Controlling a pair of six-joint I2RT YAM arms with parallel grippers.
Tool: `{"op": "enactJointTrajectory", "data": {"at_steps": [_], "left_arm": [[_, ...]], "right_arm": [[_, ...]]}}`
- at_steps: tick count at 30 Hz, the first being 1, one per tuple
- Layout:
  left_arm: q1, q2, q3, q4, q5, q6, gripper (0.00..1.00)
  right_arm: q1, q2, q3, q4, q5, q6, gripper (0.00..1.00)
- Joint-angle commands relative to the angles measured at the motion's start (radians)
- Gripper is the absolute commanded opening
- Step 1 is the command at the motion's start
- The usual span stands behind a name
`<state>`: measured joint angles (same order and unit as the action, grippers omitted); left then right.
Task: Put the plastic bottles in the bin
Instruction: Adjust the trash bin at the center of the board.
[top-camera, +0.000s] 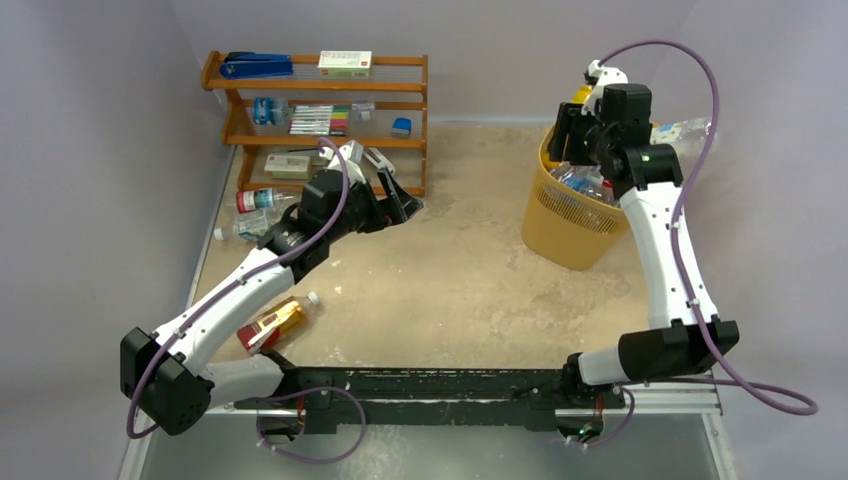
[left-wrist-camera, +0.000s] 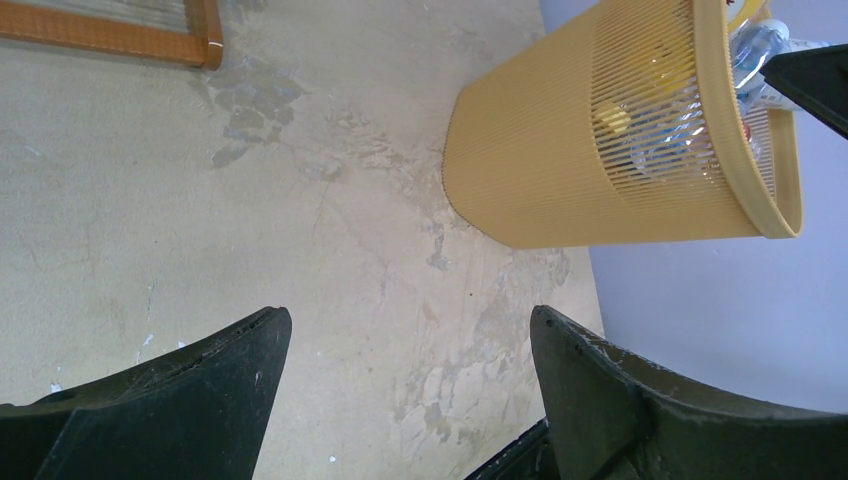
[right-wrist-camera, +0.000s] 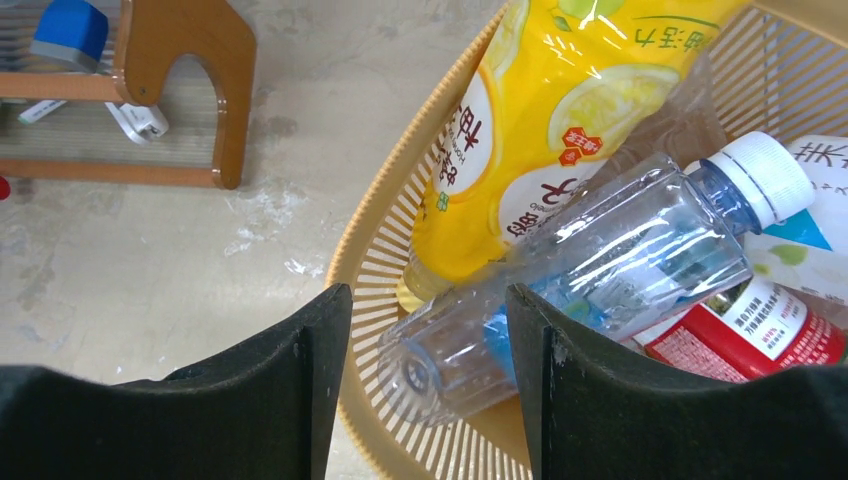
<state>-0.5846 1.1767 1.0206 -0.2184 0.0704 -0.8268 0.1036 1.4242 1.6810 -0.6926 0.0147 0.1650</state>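
Note:
My right gripper (top-camera: 577, 128) hangs over the yellow-orange bin (top-camera: 575, 220) at the table's far right. Its jaws stand open, with a gap on the left side of the clear white-capped bottle (right-wrist-camera: 610, 265) that lies between and below them, inside the bin rim (right-wrist-camera: 395, 215). A yellow lemon bottle (right-wrist-camera: 540, 130) and a red-labelled one (right-wrist-camera: 745, 335) lie in the bin too. My left gripper (top-camera: 405, 206) is open and holds nothing, high over the table in front of the shelf. Left of it lie a red-labelled bottle (top-camera: 262, 198), a clear bottle (top-camera: 243, 227) and, nearer, an amber bottle (top-camera: 277, 324).
A brown wooden shelf rack (top-camera: 320, 100) with a stapler, pens and small boxes stands at the back left. In the left wrist view, the bin (left-wrist-camera: 560, 150) stands ahead and to the right of my left gripper (left-wrist-camera: 410, 330). Grey walls close in on three sides.

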Motion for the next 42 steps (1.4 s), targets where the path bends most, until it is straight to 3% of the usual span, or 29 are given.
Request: {"op": "enactJointTrajectory", "data": {"at_steps": [1, 6, 15, 22, 30, 42], "left_arm": [[-0.001, -0.036, 0.000, 0.029, -0.005, -0.004, 0.90], [-0.002, -0.040, -0.001, 0.027, -0.004, -0.007, 0.90], [-0.001, -0.039, 0.004, 0.021, -0.009, -0.006, 0.90], [-0.002, -0.038, 0.018, 0.003, -0.019, 0.001, 0.90], [-0.002, -0.032, 0.028, -0.007, -0.025, 0.008, 0.90], [-0.002, -0.016, 0.029, -0.005, -0.022, 0.008, 0.90]], "right_arm": [[0.004, -0.052, 0.028, 0.016, 0.003, 0.014, 0.61], [0.005, -0.041, 0.016, 0.028, -0.073, -0.007, 0.55], [0.043, -0.019, 0.007, 0.049, -0.126, -0.010, 0.54], [0.084, 0.039, 0.004, 0.044, -0.046, -0.001, 0.53], [0.107, 0.093, 0.022, 0.023, 0.084, 0.004, 0.46], [0.145, 0.076, 0.003, 0.048, 0.048, -0.059, 0.04]]}}
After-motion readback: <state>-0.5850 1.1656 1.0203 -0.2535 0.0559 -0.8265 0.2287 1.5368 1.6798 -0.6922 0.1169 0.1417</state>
